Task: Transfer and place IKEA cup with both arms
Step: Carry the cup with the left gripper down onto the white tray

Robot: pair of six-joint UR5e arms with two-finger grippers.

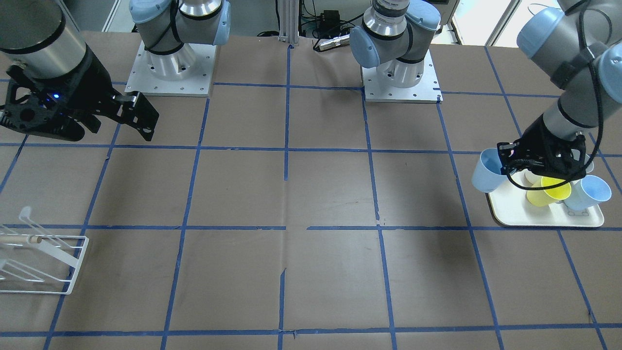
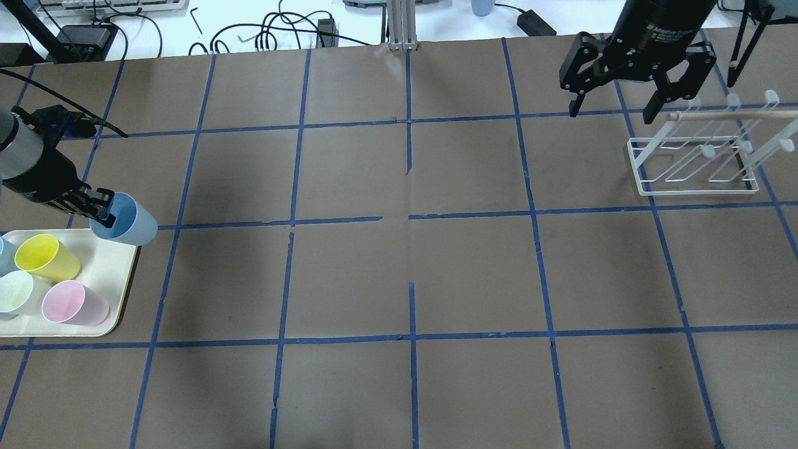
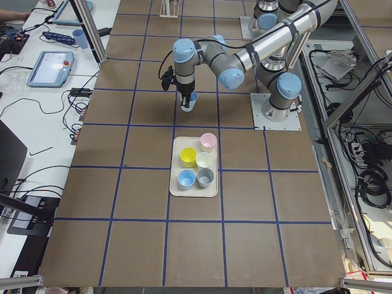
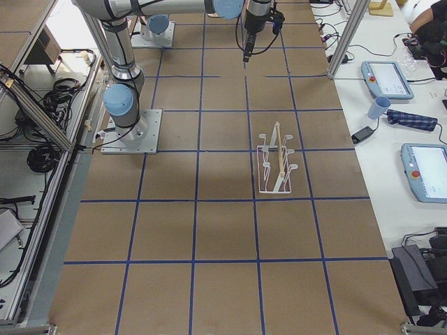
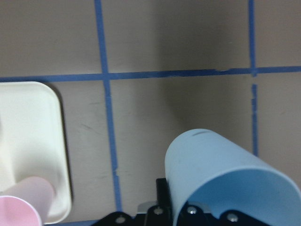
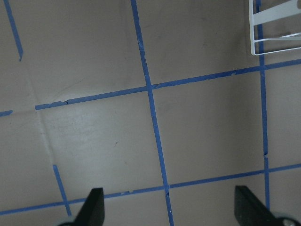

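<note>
Above the counter (image 2: 399,274), just beside the tray (image 2: 115,257) corner: left end effector (image 2: 100,209) clamped on the IKEA cup (image 2: 129,221) rim, cup tilted and lifted. Right end effector (image 2: 611,113) spread wide, empty, near the rack (image 2: 735,115).

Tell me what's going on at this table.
The left gripper has the pale blue IKEA cup pinched by its rim, tilted, just past the edge of the tray. Five other cups sit on the tray. The right gripper hangs open and empty near the white rack at the other end; no hand-over yet.
</note>
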